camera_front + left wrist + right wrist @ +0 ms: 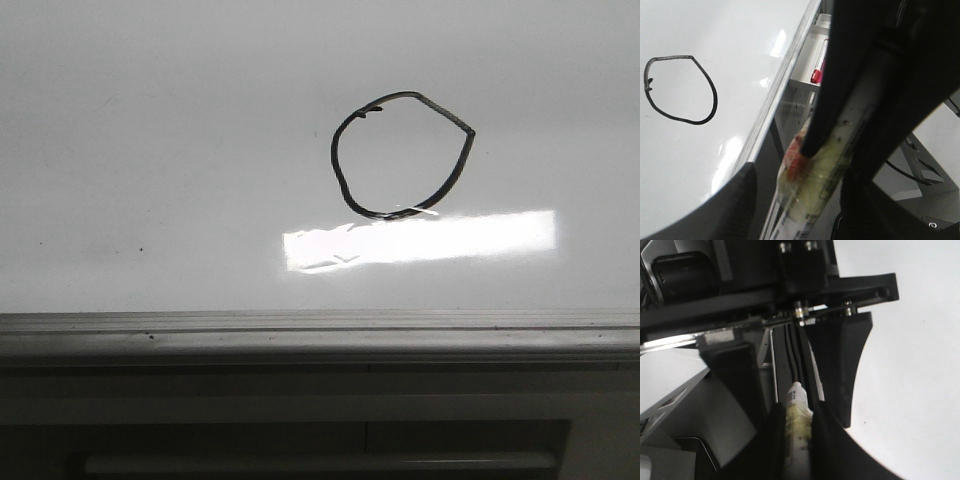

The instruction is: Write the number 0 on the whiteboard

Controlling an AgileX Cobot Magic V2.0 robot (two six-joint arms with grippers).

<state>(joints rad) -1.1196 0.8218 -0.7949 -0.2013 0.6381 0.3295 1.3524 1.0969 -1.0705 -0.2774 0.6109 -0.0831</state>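
One black number 0 (402,155) marks the glossy whiteboard (150,150); only the right end effector grips a marker.

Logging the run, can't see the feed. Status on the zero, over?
Left gripper open, off the board. Right gripper shut on a taped pen. Number 0 drawn, loop closed, on whiteboard. Nothing obstructing.

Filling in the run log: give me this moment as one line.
number 0: closed loop drawn | whiteboard: otherwise unmarked | left gripper: open, off board | right gripper: shut on marker
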